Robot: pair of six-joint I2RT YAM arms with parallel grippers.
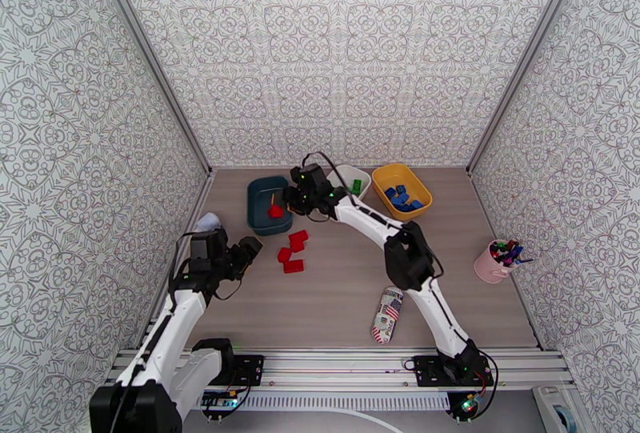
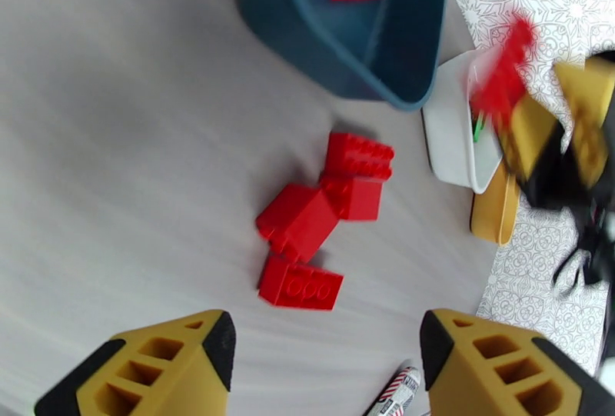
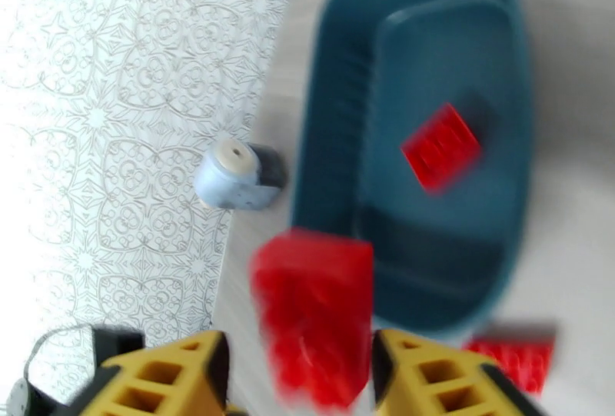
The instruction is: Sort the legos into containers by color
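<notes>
Above the teal bin (image 3: 430, 64), a red brick (image 3: 315, 317) is held between the right gripper's (image 3: 300, 367) fingers, and could be dropped outside if released early.

Glossy plastic red legos (image 2: 323, 210) lie on the matt wood-look table (image 2: 115, 141).

Bright, even overhead light; soft shadows; heavy motion blur in right wrist view.
</notes>
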